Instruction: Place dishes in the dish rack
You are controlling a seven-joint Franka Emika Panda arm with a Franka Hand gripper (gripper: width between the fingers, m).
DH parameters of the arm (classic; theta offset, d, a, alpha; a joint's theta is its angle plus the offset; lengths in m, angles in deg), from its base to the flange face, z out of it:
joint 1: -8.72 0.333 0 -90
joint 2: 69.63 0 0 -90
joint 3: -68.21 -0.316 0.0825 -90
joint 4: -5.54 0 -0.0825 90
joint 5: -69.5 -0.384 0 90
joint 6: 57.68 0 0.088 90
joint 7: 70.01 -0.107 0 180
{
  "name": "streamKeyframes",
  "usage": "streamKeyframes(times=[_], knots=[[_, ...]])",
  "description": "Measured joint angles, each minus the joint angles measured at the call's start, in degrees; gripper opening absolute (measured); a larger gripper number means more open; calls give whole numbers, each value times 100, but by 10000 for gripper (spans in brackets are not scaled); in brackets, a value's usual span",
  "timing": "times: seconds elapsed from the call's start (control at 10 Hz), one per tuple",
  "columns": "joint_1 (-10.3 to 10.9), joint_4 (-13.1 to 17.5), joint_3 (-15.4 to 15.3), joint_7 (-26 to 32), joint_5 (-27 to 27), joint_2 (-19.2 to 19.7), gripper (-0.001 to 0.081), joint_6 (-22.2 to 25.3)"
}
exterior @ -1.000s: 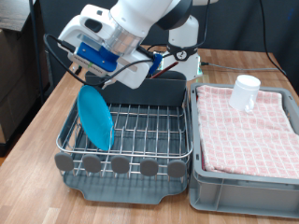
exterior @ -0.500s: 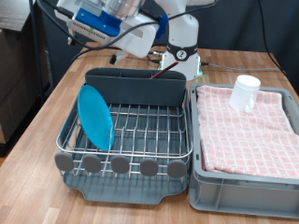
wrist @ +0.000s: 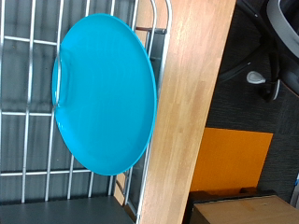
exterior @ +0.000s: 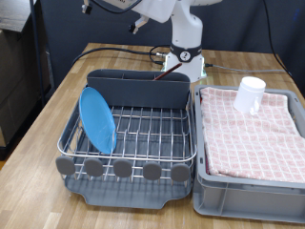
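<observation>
The light-blue plate stands on edge in the dish rack, at the exterior view's left side of the wire grid. The wrist view looks down on the plate from above, with rack wires around it. The white mug sits upside down on the checkered cloth in the grey bin. The wooden spoon stands in the rack's grey cutlery holder. The open gripper's fingers and part of the arm show at the exterior view's top edge.
The rack's grey cutlery holder stands at its back, with a row of round knobs at its front. The grey bin sits right of the rack. The robot base and cables stand behind. The wooden table extends left.
The arm has risen from the plate to the exterior view's top. The plate stays on edge in the rack. The mug has not moved.
</observation>
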Motion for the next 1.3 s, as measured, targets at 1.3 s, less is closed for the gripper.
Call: streamKeyframes(times=[1.3], knots=[[485, -994, -1119, -1967, -1924, -705, 803, 442]])
